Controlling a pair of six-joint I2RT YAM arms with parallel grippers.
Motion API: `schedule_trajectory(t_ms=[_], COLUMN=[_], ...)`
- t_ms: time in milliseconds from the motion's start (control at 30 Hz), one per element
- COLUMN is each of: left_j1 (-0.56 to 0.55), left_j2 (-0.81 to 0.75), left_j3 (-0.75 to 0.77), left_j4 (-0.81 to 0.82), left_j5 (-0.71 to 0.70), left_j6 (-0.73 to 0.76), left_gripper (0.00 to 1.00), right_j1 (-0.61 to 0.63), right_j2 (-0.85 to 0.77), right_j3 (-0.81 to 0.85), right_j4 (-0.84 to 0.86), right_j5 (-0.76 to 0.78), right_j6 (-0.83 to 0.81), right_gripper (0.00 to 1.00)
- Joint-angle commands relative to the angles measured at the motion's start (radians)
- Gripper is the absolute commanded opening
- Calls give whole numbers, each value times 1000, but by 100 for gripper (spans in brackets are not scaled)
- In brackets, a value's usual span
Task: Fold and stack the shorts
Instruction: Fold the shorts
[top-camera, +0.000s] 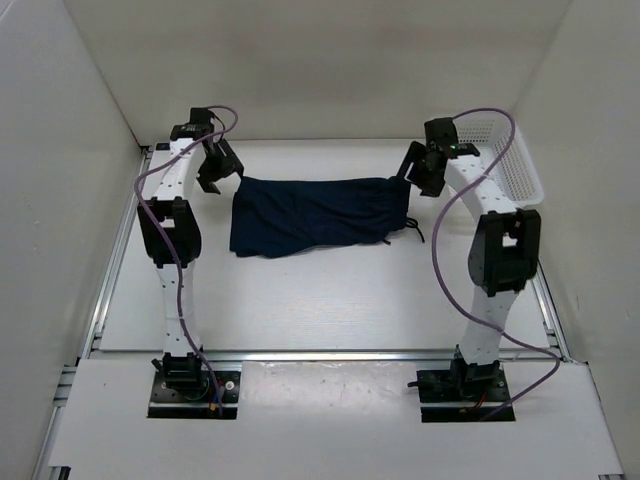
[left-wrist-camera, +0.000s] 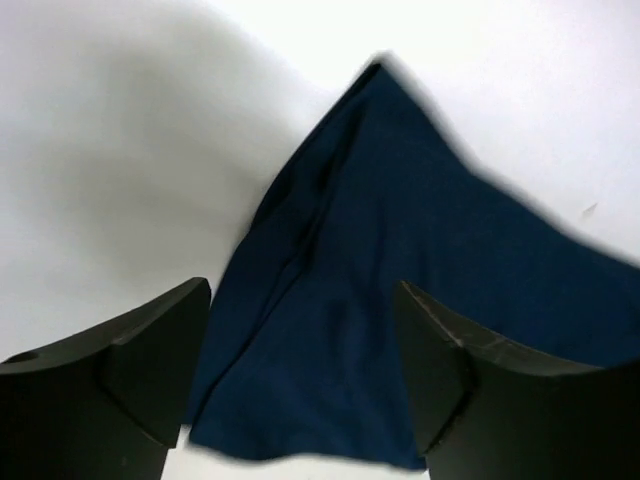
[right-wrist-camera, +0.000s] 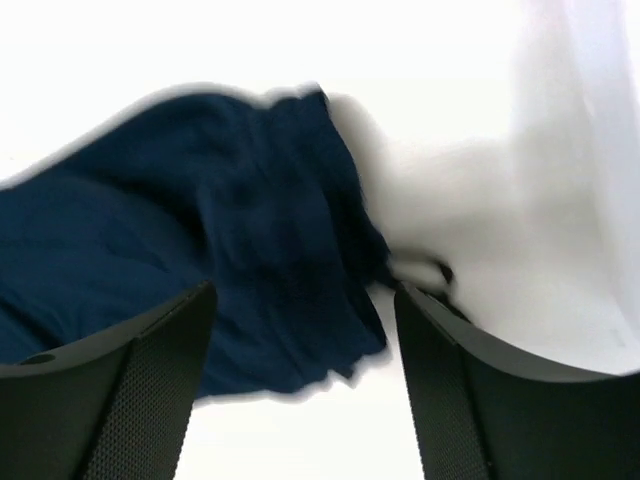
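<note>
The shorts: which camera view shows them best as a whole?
The top external view. It shows the whole navy shorts, lying on the table, with all their edges visible. The left wrist view shows only one end of the fabric. The right wrist view shows only a blurred, gathered end.

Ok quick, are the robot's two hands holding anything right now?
Left gripper: open, holding nothing, over the dark navy blue soft fabric shorts.
Right gripper: open, holding nothing.
</note>
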Motion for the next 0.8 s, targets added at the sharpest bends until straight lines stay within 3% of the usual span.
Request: schedule_trajectory(t_ms=[0, 100, 200, 267, 400, 600, 667, 733, 767], left_j1=[-6, -30, -31, -64, -100, -100, -100, -100, -100], left_j2=[-270, -439, -544, -554, -501, -389, -364, -352, -352], left_j3=[-170, -420, -661, -770, -833, -823, -823, -814, -814], left_j4=[13, 47, 129, 154, 179, 232, 242, 252, 253], left_j5=[-38, -82, 40, 59, 79, 92, 114, 123, 123], left_j6=[35, 47, 58, 67, 67, 67, 67, 67, 67], left_gripper=[85, 88, 90, 95, 100, 100, 96, 73, 55], right_j1=[3, 3, -6, -6, -6, 17, 33, 49, 63], right_j2=[-215, -283, -320, -320, -299, -126, -77, -8, 11], right_j3=[-161, -329, -425, -488, -511, -378, -306, -254, -203], right_j4=[40, 63, 85, 104, 132, 146, 146, 137, 126], right_j5=[53, 41, 16, -24, -79, -115, -115, -102, -102], right_j6=[-28, -17, 1, 10, 10, 10, 10, 10, 10], right_gripper=[78, 79, 82, 82, 82, 82, 80, 67, 59])
